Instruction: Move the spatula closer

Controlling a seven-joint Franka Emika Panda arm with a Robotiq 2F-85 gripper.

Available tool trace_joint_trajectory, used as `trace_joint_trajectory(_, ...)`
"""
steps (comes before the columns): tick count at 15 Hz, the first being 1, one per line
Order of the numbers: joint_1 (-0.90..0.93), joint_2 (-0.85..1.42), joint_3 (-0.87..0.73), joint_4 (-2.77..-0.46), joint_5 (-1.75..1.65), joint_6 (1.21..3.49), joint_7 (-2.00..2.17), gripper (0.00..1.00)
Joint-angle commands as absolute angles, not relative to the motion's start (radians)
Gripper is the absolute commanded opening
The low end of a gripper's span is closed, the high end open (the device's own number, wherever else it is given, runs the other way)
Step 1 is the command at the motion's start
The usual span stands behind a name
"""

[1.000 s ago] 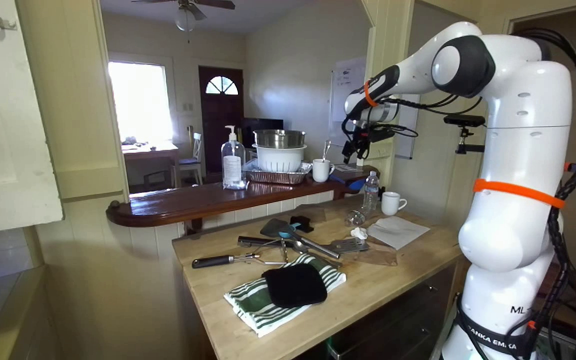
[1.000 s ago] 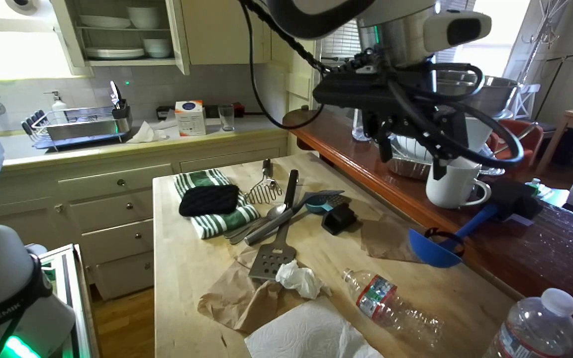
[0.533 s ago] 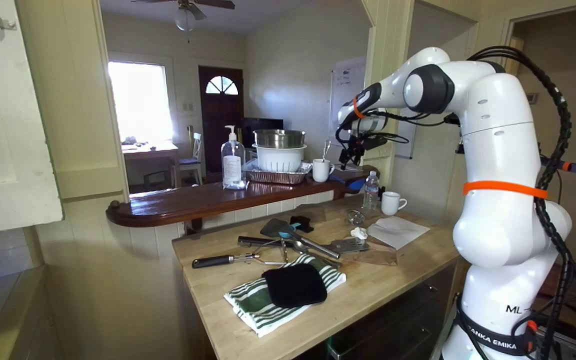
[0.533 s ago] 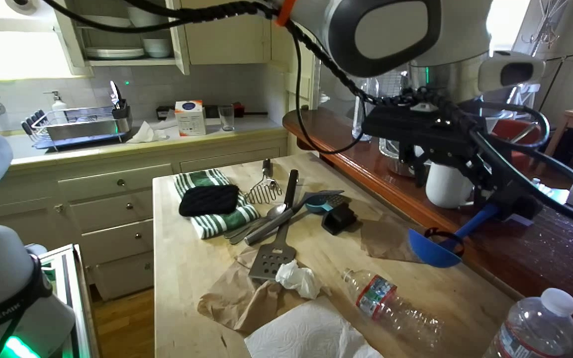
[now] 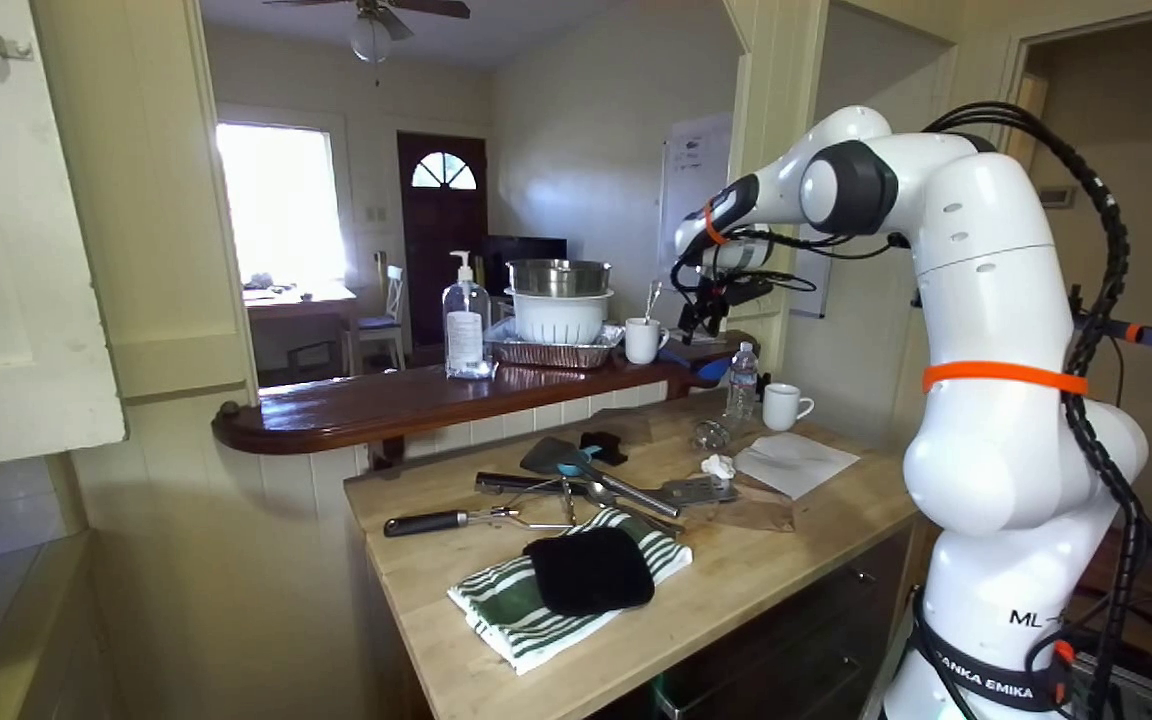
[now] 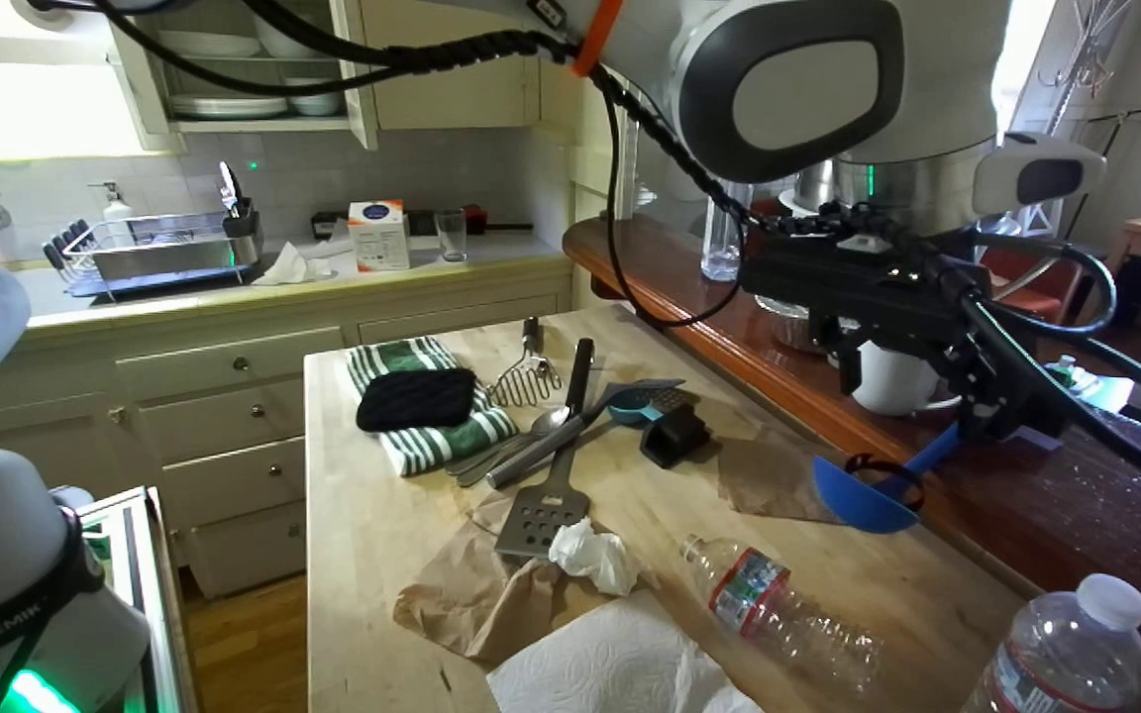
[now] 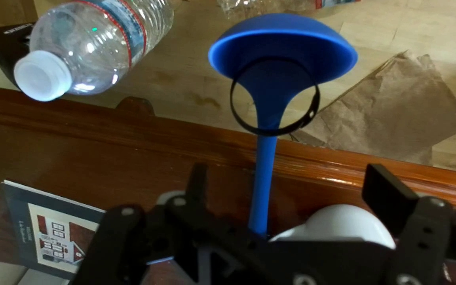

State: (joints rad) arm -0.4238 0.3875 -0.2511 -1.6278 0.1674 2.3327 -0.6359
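Note:
A slotted metal spatula [image 6: 543,517] with a black handle lies on the wooden table among other utensils; it also shows in an exterior view [image 5: 698,490]. It is out of the wrist view. A blue ladle-like utensil [image 6: 866,495] rests on the raised dark ledge with its bowl over the edge. A black ring lies round its neck. In the wrist view the blue utensil [image 7: 265,170] runs between my spread fingers, its handle end hidden behind the gripper. My gripper [image 7: 286,184] is open and empty, above the ledge at the handle; it also shows in both exterior views [image 5: 701,325] [image 6: 909,401].
A white mug [image 7: 348,221] stands on the ledge [image 7: 141,154] close to my right finger. A water bottle [image 7: 93,43] stands upright and another bottle [image 6: 778,604] lies on the table. Brown paper [image 7: 390,107], a paper towel [image 6: 620,663] and a striped towel [image 6: 432,446] lie there too.
My gripper has moved down and across over the ledge, to the blue utensil's handle beside the mug; most of the move came in the first half second. The objects have not moved.

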Motion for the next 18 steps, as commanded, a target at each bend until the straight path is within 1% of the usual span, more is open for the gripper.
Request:
trace_joint_trajectory(1,-0.462,0.425,-0.203,-1.602,0.187,2.365,-0.665,1.0)
trace_joint_trajectory(12,-0.555,0.548,-0.097,-1.558,0.259,2.504,-0.714,0.99)
trace_joint_trajectory(13,-0.561,0.555,-0.09,-1.555,0.262,2.509,-0.716,0.92)
trace_joint_trajectory(16,-0.576,0.57,-0.072,-1.546,0.262,2.511,-0.724,0.66)
trace_joint_trajectory(17,-0.578,0.575,-0.068,-1.542,0.26,2.512,-0.722,0.59)
trace_joint_trajectory(18,-0.581,0.578,-0.065,-1.54,0.259,2.51,-0.722,0.56)
